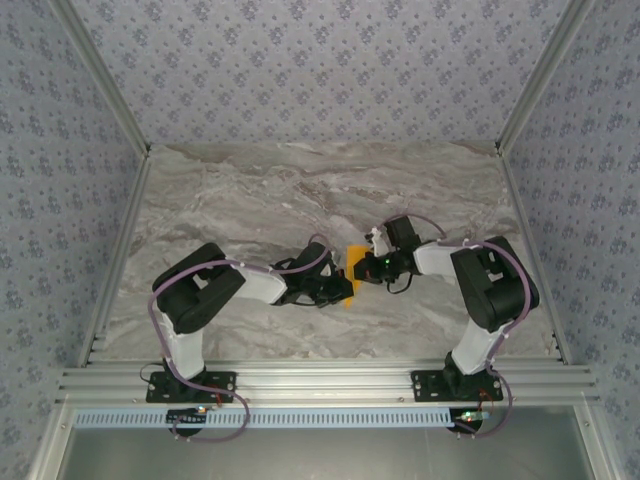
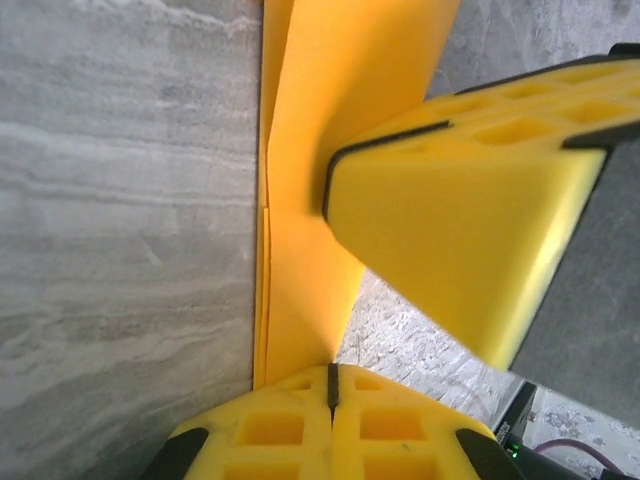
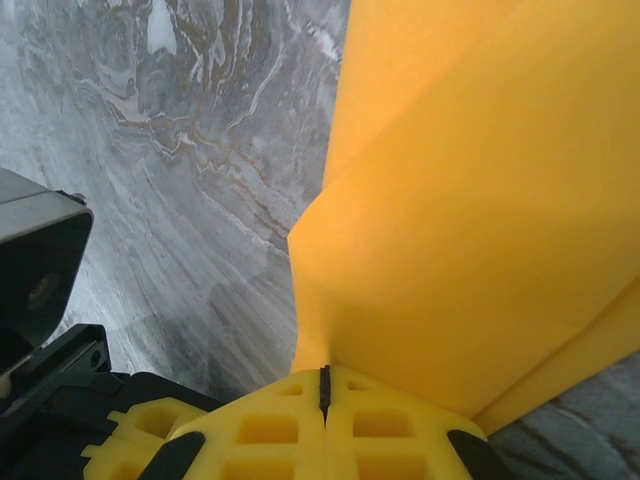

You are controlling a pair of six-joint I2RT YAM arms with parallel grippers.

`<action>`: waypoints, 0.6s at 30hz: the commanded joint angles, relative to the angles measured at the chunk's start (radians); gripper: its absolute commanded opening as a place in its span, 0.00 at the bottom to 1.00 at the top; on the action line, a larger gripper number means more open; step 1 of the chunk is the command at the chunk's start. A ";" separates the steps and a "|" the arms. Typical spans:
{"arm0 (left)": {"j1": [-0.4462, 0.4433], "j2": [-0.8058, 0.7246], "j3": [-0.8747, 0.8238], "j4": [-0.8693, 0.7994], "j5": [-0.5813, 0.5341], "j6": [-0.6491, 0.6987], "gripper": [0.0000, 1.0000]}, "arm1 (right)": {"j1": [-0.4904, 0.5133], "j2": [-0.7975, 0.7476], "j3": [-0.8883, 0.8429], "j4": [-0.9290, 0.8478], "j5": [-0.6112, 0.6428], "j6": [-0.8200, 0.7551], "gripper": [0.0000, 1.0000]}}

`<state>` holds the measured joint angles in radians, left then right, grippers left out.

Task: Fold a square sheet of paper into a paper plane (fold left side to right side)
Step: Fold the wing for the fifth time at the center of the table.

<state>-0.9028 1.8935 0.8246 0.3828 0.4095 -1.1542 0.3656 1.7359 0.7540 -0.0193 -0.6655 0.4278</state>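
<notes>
The square sheet of paper [image 1: 353,256] is orange-yellow and folded into a narrow creased strip, held between both arms at mid-table. In the left wrist view the paper [image 2: 310,180] runs from the top edge down into my left gripper [image 2: 332,385], whose yellow fingers are shut on its lower end; doubled edges show along its left side. My right gripper's fingers [image 2: 470,230] press in from the right there. In the right wrist view my right gripper [image 3: 323,385] is shut on the paper [image 3: 470,200], which rises and spreads to the right. From above, the left gripper [image 1: 343,287] and right gripper [image 1: 360,268] meet tip to tip.
The marble-patterned table [image 1: 300,190] stretches behind and to both sides of the arms. Aluminium rails [image 1: 320,380] line the near edge, and patterned walls close in the back and sides. The left arm's black wrist housing [image 3: 40,270] sits close to the right gripper.
</notes>
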 commanded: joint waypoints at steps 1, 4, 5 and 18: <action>-0.005 0.091 -0.061 -0.182 -0.052 -0.005 0.00 | -0.041 0.034 0.025 -0.008 0.065 -0.032 0.00; -0.005 0.094 -0.060 -0.180 -0.051 -0.006 0.00 | -0.055 0.048 0.041 -0.009 0.059 -0.037 0.00; -0.004 0.094 -0.061 -0.179 -0.051 -0.006 0.00 | -0.060 0.055 0.048 -0.011 0.057 -0.040 0.00; -0.004 0.103 -0.061 -0.175 -0.046 -0.006 0.00 | -0.147 0.126 0.157 -0.081 0.064 -0.081 0.00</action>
<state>-0.8967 1.8992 0.8207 0.3973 0.4278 -1.1622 0.2489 1.8271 0.8742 -0.0841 -0.6975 0.3893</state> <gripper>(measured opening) 0.040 0.026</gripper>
